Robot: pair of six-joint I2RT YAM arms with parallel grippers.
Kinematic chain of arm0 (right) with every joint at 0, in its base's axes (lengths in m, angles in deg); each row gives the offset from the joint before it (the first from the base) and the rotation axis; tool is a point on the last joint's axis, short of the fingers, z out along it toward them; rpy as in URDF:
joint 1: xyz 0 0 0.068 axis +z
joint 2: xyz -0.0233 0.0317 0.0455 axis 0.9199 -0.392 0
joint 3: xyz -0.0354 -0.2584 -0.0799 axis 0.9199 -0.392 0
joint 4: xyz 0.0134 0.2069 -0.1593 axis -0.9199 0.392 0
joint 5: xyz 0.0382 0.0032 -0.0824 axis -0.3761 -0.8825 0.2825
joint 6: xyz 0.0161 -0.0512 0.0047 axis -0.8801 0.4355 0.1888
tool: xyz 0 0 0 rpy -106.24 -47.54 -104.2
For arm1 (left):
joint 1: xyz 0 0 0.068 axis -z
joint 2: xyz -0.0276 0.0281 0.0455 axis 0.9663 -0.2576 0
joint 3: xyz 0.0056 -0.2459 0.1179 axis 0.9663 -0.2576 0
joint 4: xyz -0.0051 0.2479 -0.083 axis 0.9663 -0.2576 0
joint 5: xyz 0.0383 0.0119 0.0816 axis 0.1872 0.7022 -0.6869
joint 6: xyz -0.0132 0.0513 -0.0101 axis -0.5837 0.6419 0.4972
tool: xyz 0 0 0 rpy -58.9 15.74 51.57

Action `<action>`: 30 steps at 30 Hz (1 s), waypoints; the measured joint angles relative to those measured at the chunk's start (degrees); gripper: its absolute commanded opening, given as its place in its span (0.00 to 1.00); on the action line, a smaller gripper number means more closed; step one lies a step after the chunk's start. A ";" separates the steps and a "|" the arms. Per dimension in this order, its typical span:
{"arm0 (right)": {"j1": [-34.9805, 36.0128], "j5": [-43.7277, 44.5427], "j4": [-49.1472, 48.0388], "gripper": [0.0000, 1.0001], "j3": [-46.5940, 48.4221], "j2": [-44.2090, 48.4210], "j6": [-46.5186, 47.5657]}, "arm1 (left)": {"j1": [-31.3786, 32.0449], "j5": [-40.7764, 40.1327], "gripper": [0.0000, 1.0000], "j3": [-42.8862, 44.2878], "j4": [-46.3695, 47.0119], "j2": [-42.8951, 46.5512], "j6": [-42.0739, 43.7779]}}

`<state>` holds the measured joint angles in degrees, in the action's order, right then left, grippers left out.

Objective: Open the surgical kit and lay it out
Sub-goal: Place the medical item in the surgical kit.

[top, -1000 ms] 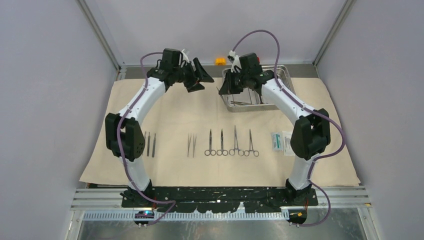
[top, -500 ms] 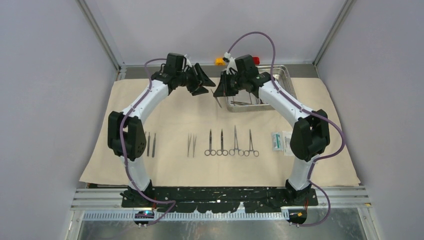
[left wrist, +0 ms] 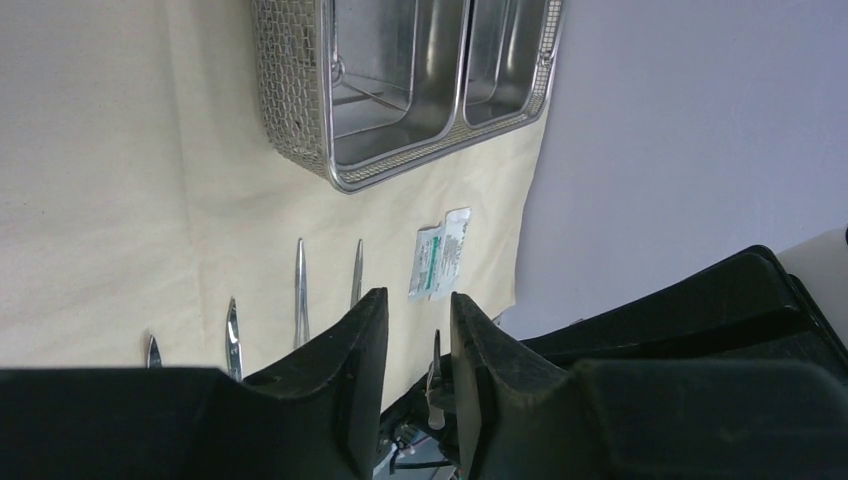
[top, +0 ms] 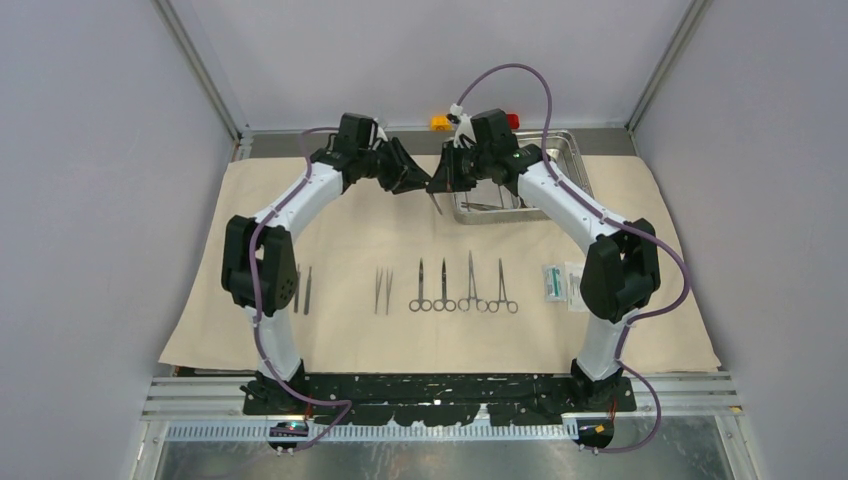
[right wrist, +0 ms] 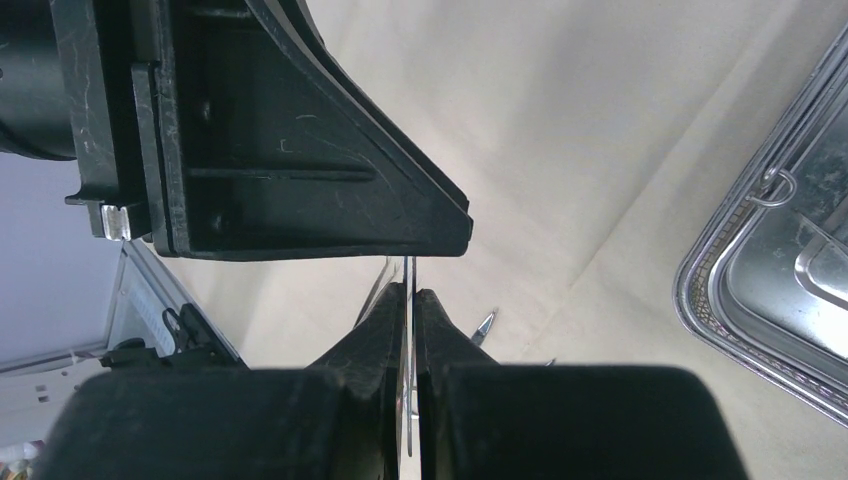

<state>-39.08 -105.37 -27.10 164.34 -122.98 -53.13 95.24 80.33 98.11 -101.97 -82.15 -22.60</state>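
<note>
The beige cloth [top: 350,230] lies spread flat. The steel tray [top: 572,150] sits on its far right part with at least one slim piece [top: 482,207] inside (so unloading looks unfinished). In a near row lie two scissors, two clamps [top: 444,285], tweezers [top: 379,290], two straight handles [top: 308,290] and two packets [top: 552,283]. Just left of the tray, the right gripper [right wrist: 411,292] pinches a slim steel instrument [top: 436,203]. The left gripper [left wrist: 418,300] straddles it, jaws apart.

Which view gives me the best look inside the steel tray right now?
Left wrist: both compartments of the tray show unobstructed. In top external the right arm covers part of it; right wrist catches only one corner.
</note>
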 measured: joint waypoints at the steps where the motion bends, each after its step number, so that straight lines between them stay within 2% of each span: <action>1: 0.04 0.00 -0.07 0.00 -0.02 0.00 -0.04 | 0.00 0.15 0.28 0.00 0.09 -0.02 -0.11; 12: 0.31 0.22 -0.24 0.00 -0.04 0.00 -0.04 | 0.11 1.14 0.13 -0.04 1.77 -0.02 -0.87; 17: 0.48 0.61 -0.24 0.01 -0.04 0.00 -0.04 | 0.11 1.14 0.01 -0.37 2.08 -0.02 -0.96; 21: 0.66 0.98 -0.22 0.01 -0.17 0.00 0.00 | 0.09 1.18 0.00 -0.52 2.08 -0.02 -0.04; 24: 0.70 1.09 -0.22 0.08 -0.39 0.00 0.07 | 0.13 1.18 0.00 -0.63 2.10 -0.02 1.25; 28: 0.72 1.01 -0.11 0.32 -0.74 0.00 0.81 | 0.13 1.40 0.00 -0.66 1.99 0.07 4.66; 30: 0.74 0.96 0.35 0.38 -0.79 0.07 1.97 | 0.13 1.55 0.00 -0.92 1.92 0.39 7.87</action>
<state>-38.34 -104.41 -26.75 163.55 -122.91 -51.16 95.37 81.88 97.19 -100.05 -81.75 -14.73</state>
